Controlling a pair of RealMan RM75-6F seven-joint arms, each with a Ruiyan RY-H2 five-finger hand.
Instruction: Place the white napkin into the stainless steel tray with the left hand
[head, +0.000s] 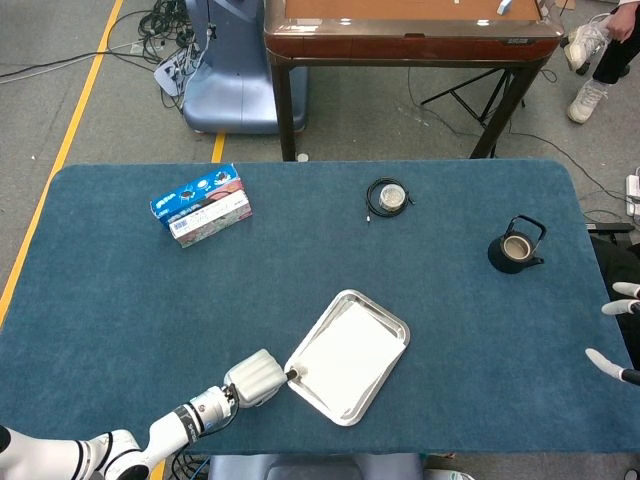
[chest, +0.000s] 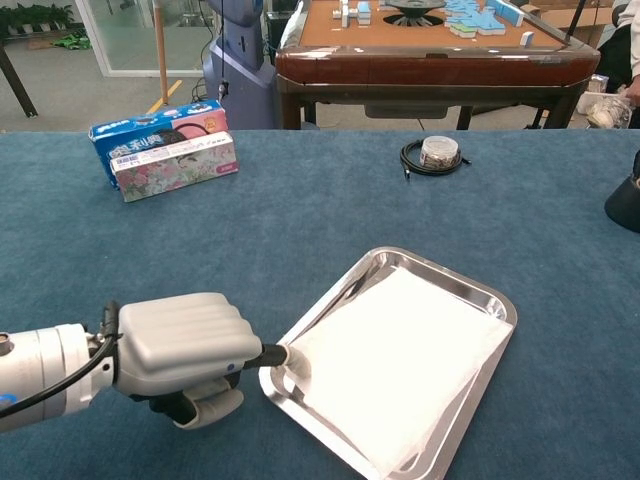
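Note:
The stainless steel tray (head: 396, 326) (chest: 497, 296) lies slanted on the blue table, near the front edge. The white napkin (head: 345, 359) (chest: 400, 365) lies flat inside it and covers most of its floor. My left hand (head: 253, 378) (chest: 182, 346) sits just left of the tray's near corner, its fingers curled. One outstretched fingertip (chest: 283, 355) meets the napkin's near-left corner at the rim and seems to press on it. My right hand (head: 612, 365) shows only as spread white fingers at the far right edge of the head view, holding nothing.
A blue tissue box (head: 201, 204) (chest: 165, 148) stands at the back left. A small tin with a coiled black cable (head: 388, 196) (chest: 435, 153) is at the back middle. A black teapot (head: 516, 247) sits to the right. A brown table (chest: 430, 45) stands behind.

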